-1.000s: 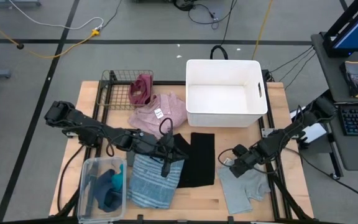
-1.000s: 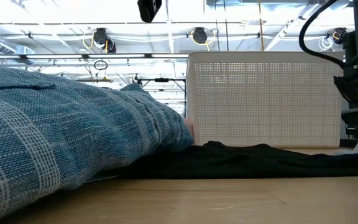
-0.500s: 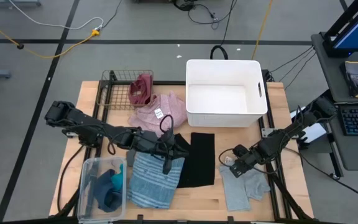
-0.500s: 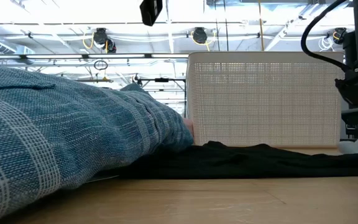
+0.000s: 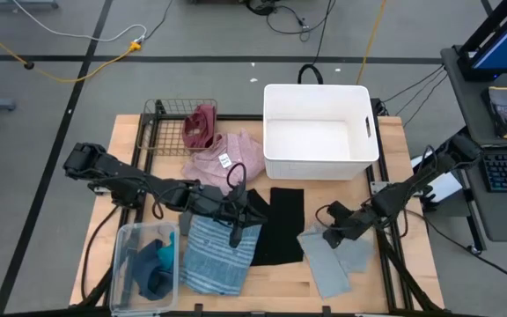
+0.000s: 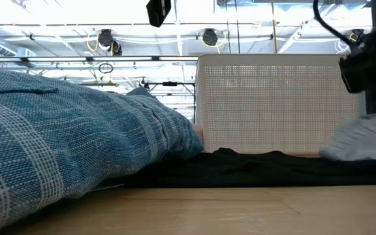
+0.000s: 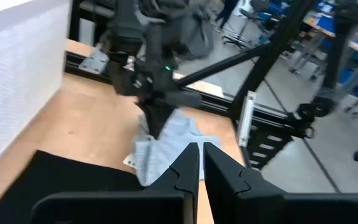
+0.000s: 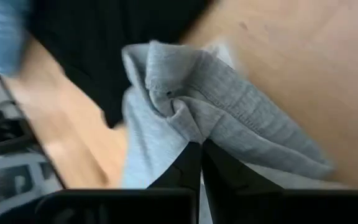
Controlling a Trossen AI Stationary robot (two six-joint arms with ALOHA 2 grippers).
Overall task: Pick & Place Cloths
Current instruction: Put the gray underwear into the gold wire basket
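Note:
My right gripper (image 5: pixel 330 236) is shut on a grey cloth (image 5: pixel 328 261) at the table's near right, beside a black cloth (image 5: pixel 280 224). In the low view the grey cloth (image 6: pixel 363 138) bulges up under the gripper. My left gripper (image 5: pixel 236 231) hovers shut and empty over the blue striped cloth (image 5: pixel 218 255), which lies flat on the table. A pink shirt (image 5: pixel 229 154) lies by the white bin (image 5: pixel 319 132). A maroon cloth (image 5: pixel 201 128) drapes over the wire basket (image 5: pixel 167 110). My right gripper pinches a bunched fold of the grey cloth (image 8: pixel 180 118) between its two fingers, several layers gathered at their tips. The fingers slant down from the table's right side. The pinched part is raised; the rest of the cloth (image 5: pixel 333 273) still lies on the table, slack.
A clear plastic box (image 5: pixel 123 264) at the near left holds teal pieces (image 5: pixel 154 264). The white bin stands at the far middle, the wire basket at the far left. Bare wood shows along the near edge (image 5: pixel 280 282).
My right gripper has shut on the grey cloth and risen a little. The cloth's gathered part has come up off the table and its left side has been drawn toward the black cloth, while its near part stays down.

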